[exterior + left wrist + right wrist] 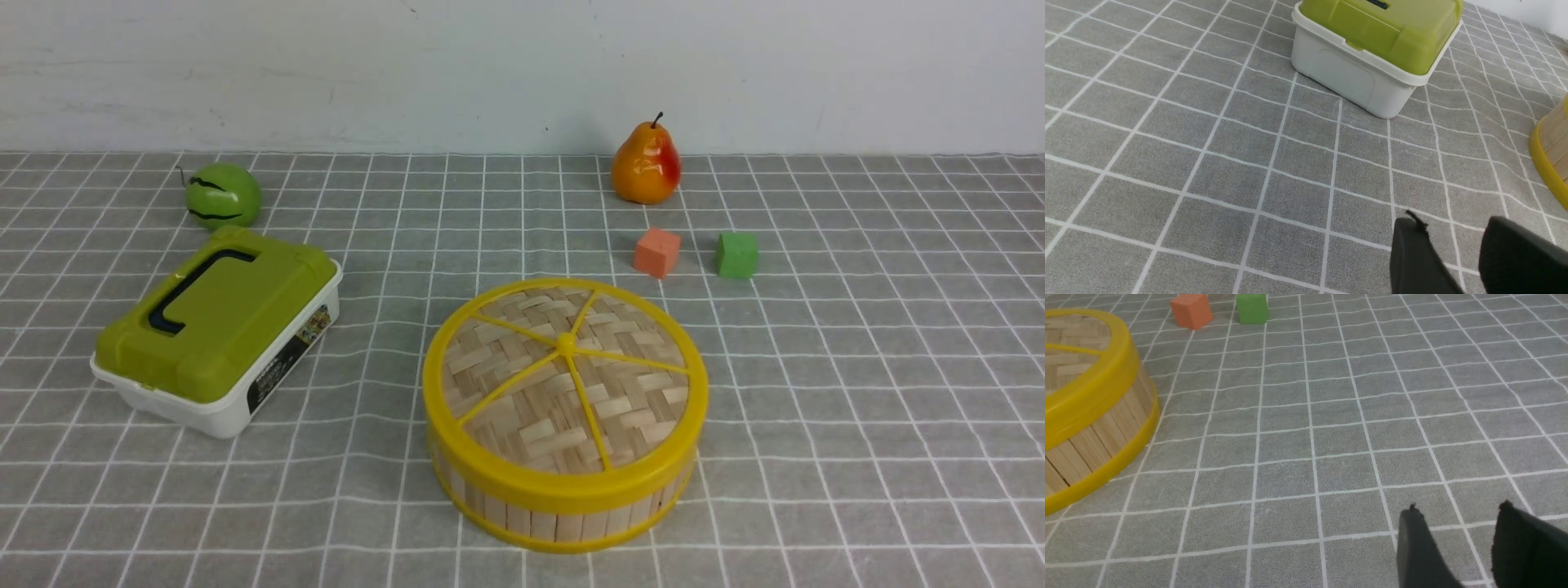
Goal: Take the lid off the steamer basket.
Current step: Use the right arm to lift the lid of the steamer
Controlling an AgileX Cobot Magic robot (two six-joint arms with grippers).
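Note:
The lid (565, 384), a woven bamboo disc with a yellow rim, spokes and centre knob, sits on the steamer basket (563, 510) at the front middle of the table. The basket's slat wall also shows in the right wrist view (1094, 433) with the lid's rim (1090, 400) above it, and its edge shows in the left wrist view (1551, 163). My left gripper (1453, 224) is open and empty above the cloth, apart from the basket. My right gripper (1457, 514) is open and empty above the cloth, off to the basket's right. Neither arm shows in the front view.
A white box with an olive-green lid (216, 327) stands at the left, also in the left wrist view (1372, 45). A green round fruit (222, 194), a pear (647, 163), an orange cube (657, 251) and a green cube (736, 254) lie further back.

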